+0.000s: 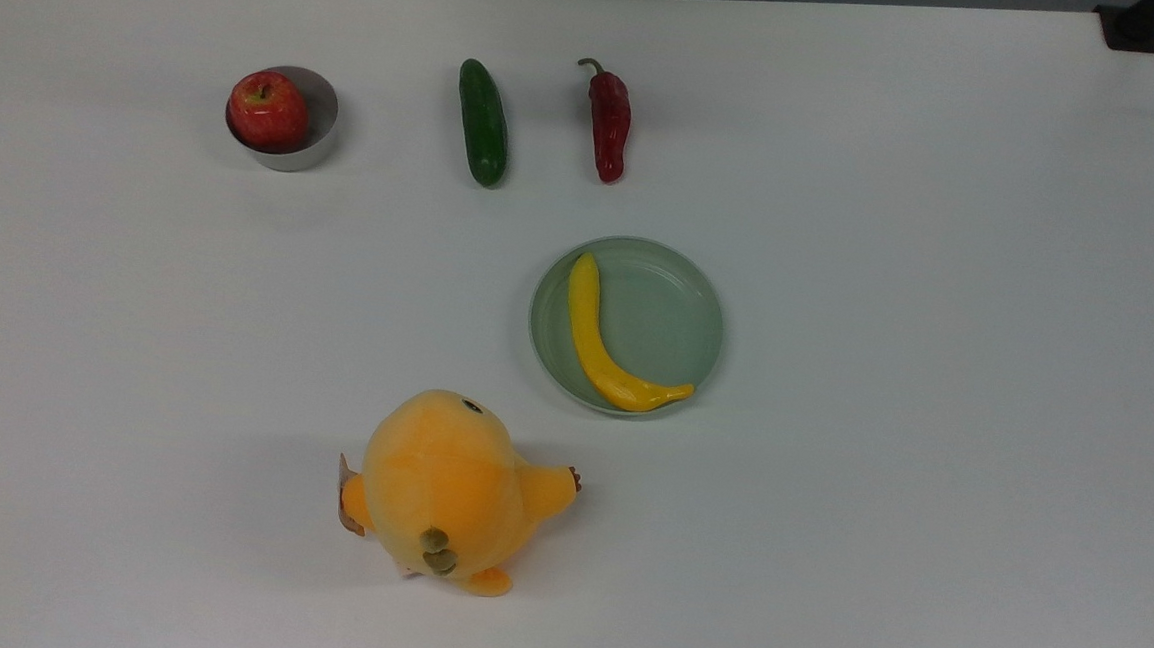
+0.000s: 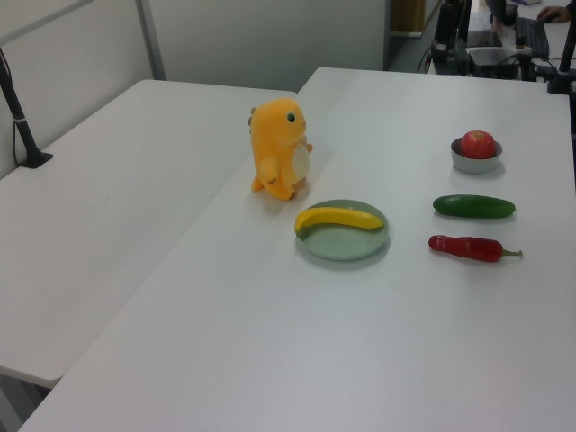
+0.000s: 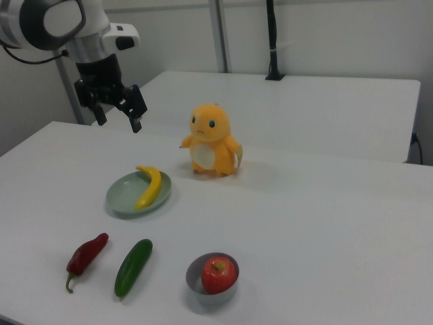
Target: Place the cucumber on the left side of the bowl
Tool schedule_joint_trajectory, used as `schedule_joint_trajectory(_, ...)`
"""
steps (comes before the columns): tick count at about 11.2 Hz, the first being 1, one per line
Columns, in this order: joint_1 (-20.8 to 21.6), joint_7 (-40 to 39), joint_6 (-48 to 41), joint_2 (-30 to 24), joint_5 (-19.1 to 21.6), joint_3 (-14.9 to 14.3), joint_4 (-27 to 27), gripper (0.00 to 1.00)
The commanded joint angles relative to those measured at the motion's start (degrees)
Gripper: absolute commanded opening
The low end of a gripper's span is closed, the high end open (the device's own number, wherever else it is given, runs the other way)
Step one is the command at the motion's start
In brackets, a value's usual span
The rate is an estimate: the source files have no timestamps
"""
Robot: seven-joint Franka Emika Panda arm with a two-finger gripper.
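The dark green cucumber (image 1: 482, 122) (image 2: 474, 206) (image 3: 133, 267) lies flat on the white table between the bowl and a red chili. The small metal bowl (image 1: 299, 158) (image 2: 475, 165) (image 3: 193, 271) holds a red apple (image 1: 267, 110) (image 3: 218, 274). In the top view the cucumber lies to the bowl's right. In the right view my gripper (image 3: 118, 122) hangs open and empty at the upper left, high above the table behind the plate and far from the cucumber.
A dark red chili pepper (image 1: 610, 126) (image 3: 86, 255) lies beside the cucumber. A pale green plate (image 1: 673, 315) (image 3: 120, 198) carries a yellow banana (image 1: 595, 350). An orange plush toy (image 1: 447, 486) (image 3: 211, 139) stands near the table's middle. A second table adjoins.
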Motion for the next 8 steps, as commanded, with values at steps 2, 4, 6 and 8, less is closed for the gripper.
schedule_joint_trajectory(2, 0.35, -1.18, 0.92, -0.23, 0.24, 0.05, -1.07, 1.0)
schedule_joint_trajectory(4, 0.35, -1.18, 0.92, -0.23, 0.24, 0.05, -1.51, 1.0)
schedule_joint_trajectory(6, 0.27, -1.53, 0.66, -0.23, 0.24, 0.05, -1.6, 1.0)
schedule_joint_trajectory(8, 0.0, -1.97, 0.05, -0.58, 0.07, 0.05, -2.73, 1.0)
